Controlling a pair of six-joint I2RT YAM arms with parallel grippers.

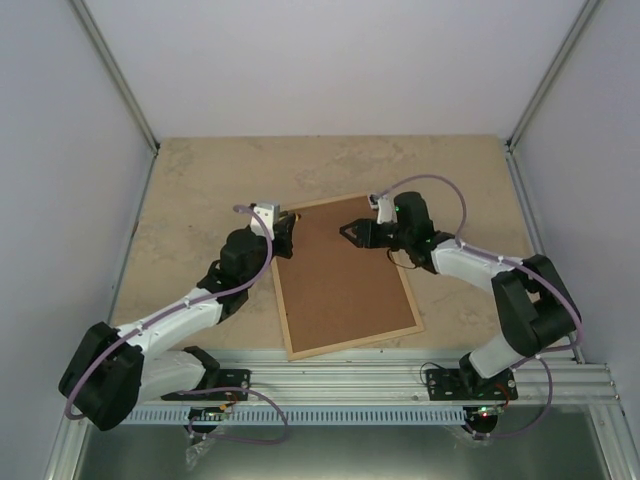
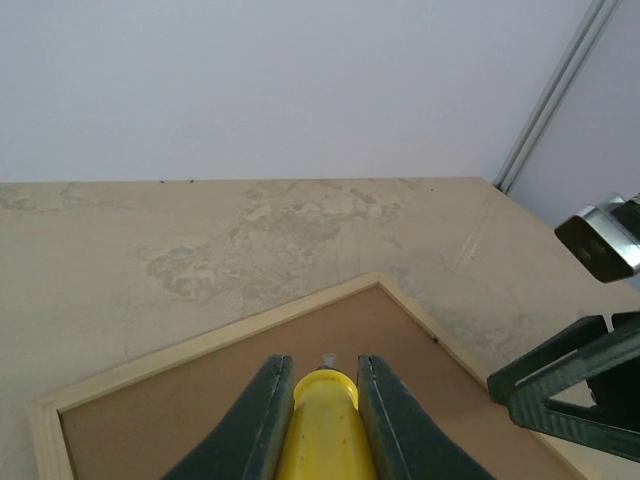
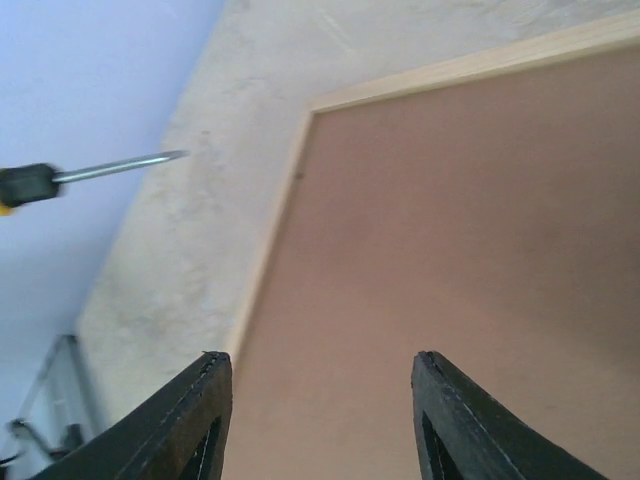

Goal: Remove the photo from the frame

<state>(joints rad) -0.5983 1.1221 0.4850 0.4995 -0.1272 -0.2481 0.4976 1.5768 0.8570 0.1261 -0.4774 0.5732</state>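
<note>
Presently we find the left gripper (image 2: 325, 365) pinching a screwdriver (image 2: 322, 425) over the face-down frame (image 1: 352, 341). The right gripper (image 3: 320, 365) hovers spread, with the backing board (image 1: 345, 275) beneath. The photo is unseen. We advise prying the board's edge gently.

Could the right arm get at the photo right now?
Probably not. The frame lies back-up with the brown backing board seated in it, hiding the photo; the right gripper hovers open over that board.
</note>
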